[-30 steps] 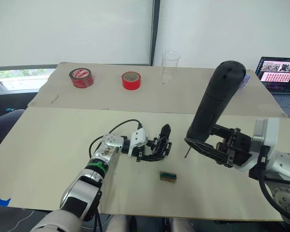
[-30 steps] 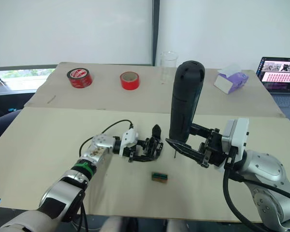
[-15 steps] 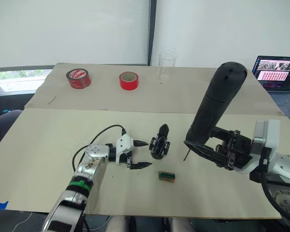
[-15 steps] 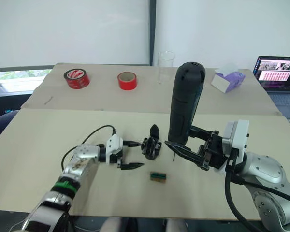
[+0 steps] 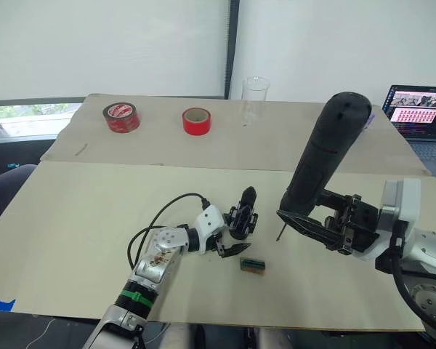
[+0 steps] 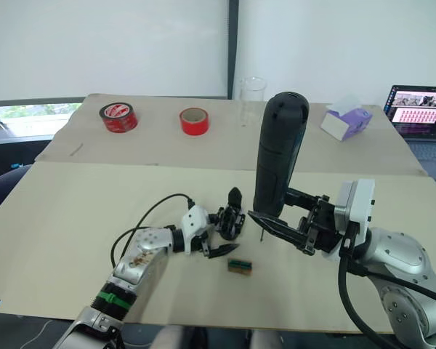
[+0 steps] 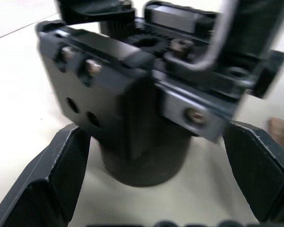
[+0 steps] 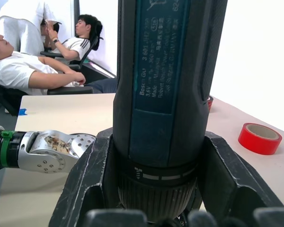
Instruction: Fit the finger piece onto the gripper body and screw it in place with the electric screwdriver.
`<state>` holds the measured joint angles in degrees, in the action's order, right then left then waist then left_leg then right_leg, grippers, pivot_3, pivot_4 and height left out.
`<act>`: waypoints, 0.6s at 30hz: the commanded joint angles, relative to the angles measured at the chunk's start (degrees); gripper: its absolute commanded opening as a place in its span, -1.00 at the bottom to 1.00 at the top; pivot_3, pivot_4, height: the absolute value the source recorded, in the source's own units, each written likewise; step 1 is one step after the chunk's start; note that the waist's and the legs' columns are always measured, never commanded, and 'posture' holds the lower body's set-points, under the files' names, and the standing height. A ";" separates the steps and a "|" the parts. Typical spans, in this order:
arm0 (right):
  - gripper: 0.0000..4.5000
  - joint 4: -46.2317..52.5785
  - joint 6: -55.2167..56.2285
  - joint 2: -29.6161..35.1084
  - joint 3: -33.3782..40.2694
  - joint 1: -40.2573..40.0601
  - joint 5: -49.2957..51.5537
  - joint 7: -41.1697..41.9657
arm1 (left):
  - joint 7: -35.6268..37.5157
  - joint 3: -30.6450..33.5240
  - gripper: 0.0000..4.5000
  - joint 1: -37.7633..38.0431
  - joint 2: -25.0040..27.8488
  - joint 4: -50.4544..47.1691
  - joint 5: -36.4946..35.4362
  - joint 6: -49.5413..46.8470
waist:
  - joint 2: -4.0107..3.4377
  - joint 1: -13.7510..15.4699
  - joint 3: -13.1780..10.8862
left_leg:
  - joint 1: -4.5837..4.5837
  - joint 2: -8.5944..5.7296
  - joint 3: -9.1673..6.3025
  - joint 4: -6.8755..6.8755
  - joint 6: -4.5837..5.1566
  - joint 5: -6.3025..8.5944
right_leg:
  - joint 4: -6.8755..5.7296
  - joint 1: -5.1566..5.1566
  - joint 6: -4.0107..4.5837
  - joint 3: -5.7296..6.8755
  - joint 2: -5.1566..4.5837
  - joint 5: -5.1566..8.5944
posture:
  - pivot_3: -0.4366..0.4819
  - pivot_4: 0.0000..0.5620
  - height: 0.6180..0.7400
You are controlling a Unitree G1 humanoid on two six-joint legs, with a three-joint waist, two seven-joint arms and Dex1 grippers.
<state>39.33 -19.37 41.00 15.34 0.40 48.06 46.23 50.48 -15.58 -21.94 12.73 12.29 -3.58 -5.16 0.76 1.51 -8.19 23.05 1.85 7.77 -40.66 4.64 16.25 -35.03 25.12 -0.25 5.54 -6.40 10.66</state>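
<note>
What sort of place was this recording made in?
Probably an office or lab used as a workbench: a wide table with rolls of red tape, an open laptop at its edge, and people sitting back in office chairs nearby.

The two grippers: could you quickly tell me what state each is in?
Left gripper: open, fingers either side of the gripper body.
Right gripper: shut on the electric screwdriver.

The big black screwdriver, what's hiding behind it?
In the left eye view the electric screwdriver covers most of a purple-and-white box; a purple edge peeks out. The right eye view shows the box whole, on the far table.
</note>
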 commanded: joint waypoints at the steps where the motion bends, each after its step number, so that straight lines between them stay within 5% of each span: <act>1: -0.15 2.09 0.72 0.60 2.48 1.11 1.36 -0.17 | -0.89 0.03 0.98 -1.16 -0.04 1.26 0.09 -0.38 | 0.00 0.00 0.00 | 0.00 0.00 0.00 0.00 0.00 0.00 | 0.00 0.00 0.00 0.00 -0.01 0.00 | -0.05 -0.47 1.00; 4: -0.15 2.29 0.75 0.62 2.51 1.03 1.28 -0.40 | -0.70 -0.05 0.87 -1.50 -0.09 2.21 -0.32 -1.16 | 0.00 0.03 0.00 | 0.00 -0.01 0.00 0.00 0.01 0.01 | 0.00 0.00 0.02 0.00 -0.02 -0.01 | -0.05 -0.47 1.00; 9: -0.15 2.43 0.82 0.60 2.50 0.95 1.10 -0.63 | 1.87 -0.51 0.07 -2.44 0.60 4.94 -0.64 1.22 | 0.00 0.06 0.00 | -0.04 -0.01 0.01 -0.02 0.01 0.01 | 0.00 -0.03 0.00 0.00 -0.02 -0.01 | -0.05 -0.47 1.00; 18: -0.15 2.12 0.99 0.90 2.49 0.41 1.08 0.54 | 13.12 -0.37 0.02 -11.97 1.52 20.91 -1.61 9.82 | -0.01 0.38 0.01 | -0.01 -0.02 0.02 -0.08 0.01 0.01 | 0.00 -0.03 -0.01 0.03 -0.01 0.01 | -0.05 -0.47 1.00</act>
<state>39.47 -19.37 41.28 15.46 0.26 48.06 46.33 63.20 -16.04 -32.90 13.74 30.01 -6.11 3.12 0.76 1.89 -8.18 23.04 1.84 7.79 -40.75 4.66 16.26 -35.02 25.09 -0.26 5.57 -6.41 10.67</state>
